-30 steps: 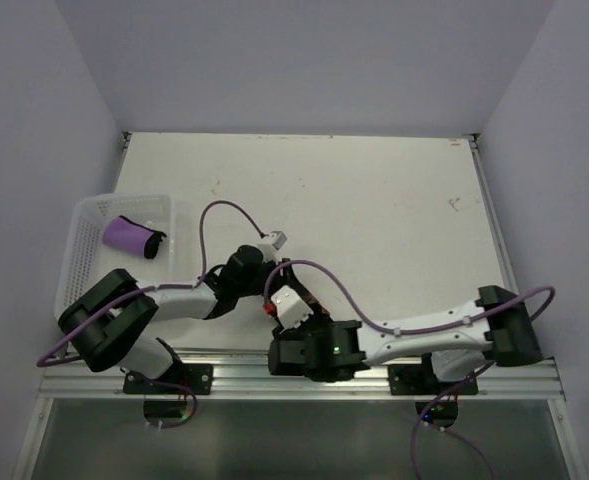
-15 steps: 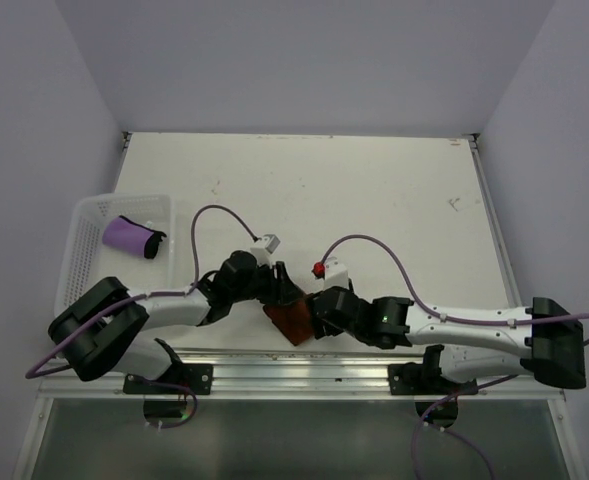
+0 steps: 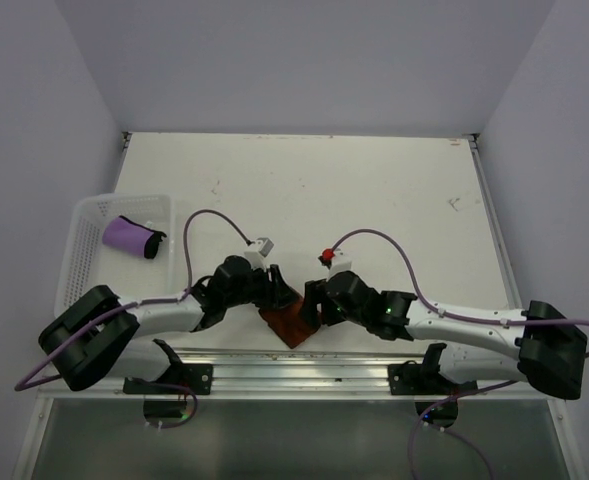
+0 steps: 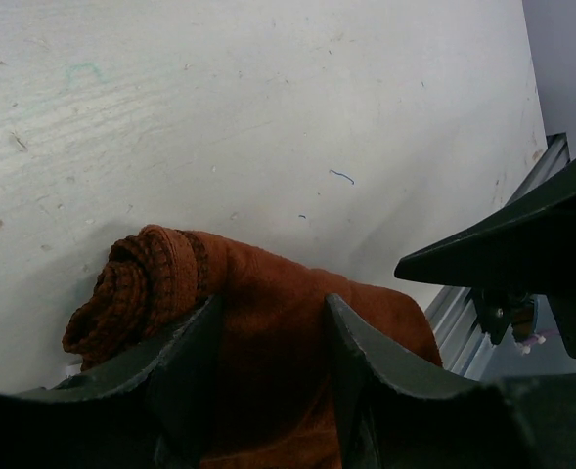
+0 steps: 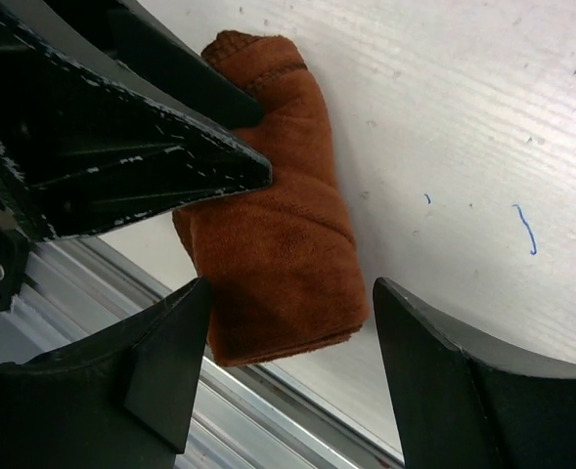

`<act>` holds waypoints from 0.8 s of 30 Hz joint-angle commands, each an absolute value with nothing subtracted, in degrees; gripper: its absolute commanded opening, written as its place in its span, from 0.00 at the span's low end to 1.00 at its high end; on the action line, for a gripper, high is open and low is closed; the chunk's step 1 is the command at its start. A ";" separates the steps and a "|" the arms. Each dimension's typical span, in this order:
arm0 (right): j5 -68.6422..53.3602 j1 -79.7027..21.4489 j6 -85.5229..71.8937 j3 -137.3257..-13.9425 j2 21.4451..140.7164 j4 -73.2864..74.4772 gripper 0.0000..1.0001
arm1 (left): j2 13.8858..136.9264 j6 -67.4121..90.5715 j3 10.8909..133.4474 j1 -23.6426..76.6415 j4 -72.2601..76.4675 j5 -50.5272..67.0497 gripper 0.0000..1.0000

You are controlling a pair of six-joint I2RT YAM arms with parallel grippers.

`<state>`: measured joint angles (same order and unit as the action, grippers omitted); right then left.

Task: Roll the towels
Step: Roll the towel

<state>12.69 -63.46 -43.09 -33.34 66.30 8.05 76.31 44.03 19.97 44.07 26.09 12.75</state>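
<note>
The rust orange-brown towel [image 3: 290, 324] lies rolled near the table's front edge, its coiled end [image 4: 141, 278] showing in the left wrist view. My left gripper [image 3: 280, 294] is over the roll, both dark fingers [image 4: 195, 342] lying across its top, with cloth reaching past both. My right gripper [image 3: 310, 303] hovers at the roll's other end [image 5: 278, 244]. It is open, with a gap between each finger and the cloth. The purple towel [image 3: 129, 236], rolled with a dark end, lies in the white basket [image 3: 82, 215].
The aluminium rail [image 3: 304, 358] runs along the front edge just beside the rust towel, also seen in the right wrist view [image 5: 170, 391]. Purple cables loop above both wrists. The white table [image 3: 374, 200] stretches behind the arms.
The right arm has swung out from in front of the left arm to the towel's right, uncovering the rust roll, and its jaws have widened. The left gripper stays on the roll.
</note>
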 commanded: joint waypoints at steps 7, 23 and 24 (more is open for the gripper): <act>5.02 -62.31 -47.46 -26.99 70.83 -2.80 0.71 | 75.15 43.86 17.05 44.47 19.69 9.93 0.51; 13.51 -71.43 -43.95 -28.90 73.04 -0.98 0.25 | 72.51 43.24 20.38 44.47 12.93 5.37 0.52; 17.80 -72.85 -43.60 -29.61 74.08 1.30 0.24 | 72.42 43.33 22.22 43.95 9.96 4.75 0.52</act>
